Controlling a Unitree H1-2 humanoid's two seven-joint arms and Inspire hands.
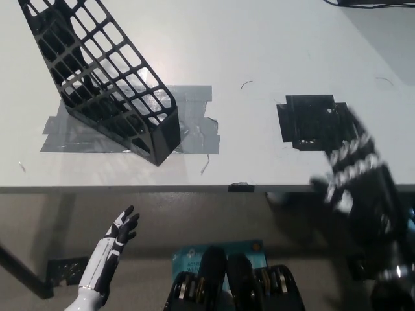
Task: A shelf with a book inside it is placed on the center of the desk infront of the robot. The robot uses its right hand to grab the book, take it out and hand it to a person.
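Nearest the camera, below the desk's front edge at lower left, white left hand point(122, 228) raised with fingers apart, holding nothing. At lower right, black right hand point(355, 178) smeared by motion blur across the desk's front edge, holding nothing that can be seen; whether fingers spread or closed cannot be told, and arm cut off by the picture's bottom right corner. Just beyond that hand, on the white desk point(259, 58), a black square patch point(311, 121), partly covered at its near right corner. Toward the desk's left, grey tape point(188, 129) strips under the black wire shelf point(97, 78), which leans toward the far left corner, top cut off by the picture's edge. Seen through the grid, no book inside. At the far right corner, a dark cable point(356, 3), mostly out of frame.
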